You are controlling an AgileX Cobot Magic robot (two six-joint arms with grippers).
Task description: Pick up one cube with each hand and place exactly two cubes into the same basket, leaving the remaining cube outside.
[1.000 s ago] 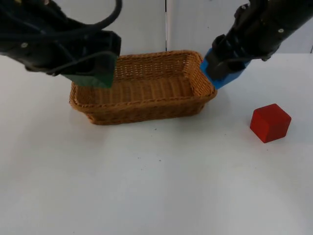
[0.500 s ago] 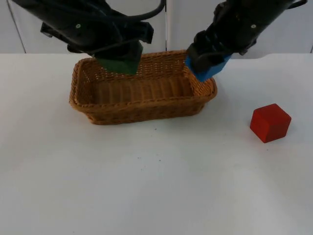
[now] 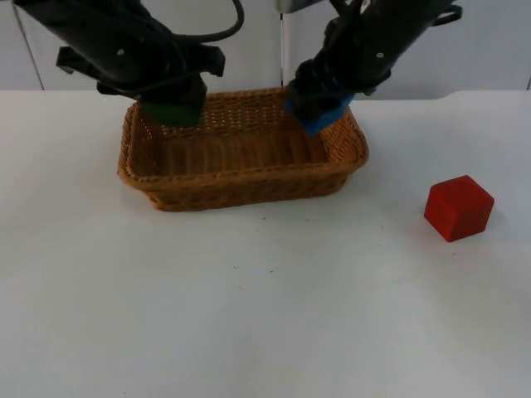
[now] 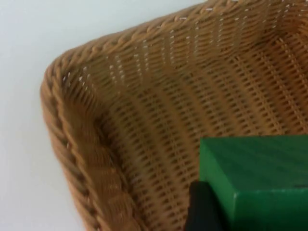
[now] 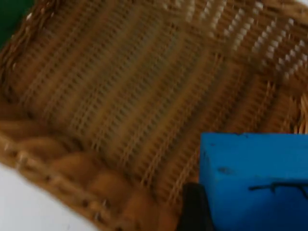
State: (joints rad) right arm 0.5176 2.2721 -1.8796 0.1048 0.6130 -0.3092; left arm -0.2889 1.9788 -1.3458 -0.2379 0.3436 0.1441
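Green wood sits clamped in the left gripper (image 3: 176, 106): the green cube (image 3: 174, 110) is held above the basket's (image 3: 241, 178) left end, and the left wrist view shows it hanging over the woven floor just inside the rounded corner, not touching the weave. The right gripper (image 3: 319, 106) holds the blue cube (image 3: 317, 114) in the same way, over the right part of the basket near the far wall; its wrist view puts the cube above the basket floor with the rim beside it. Compared with half a second ago, the right arm has carried the blue cube inward from the right rim to a spot properly over the interior, while the left arm has drawn the green cube back toward the left end, so the two loads are now well apart over one basket. That spacing suggests both can be let go without knocking each other. Neither cube rests in the basket yet, so releasing, probably after lowering a little, is what remains. The red cube (image 3: 458, 207) stands on the white table (image 3: 265, 315), well to the right of the basket, as the one to be left out.
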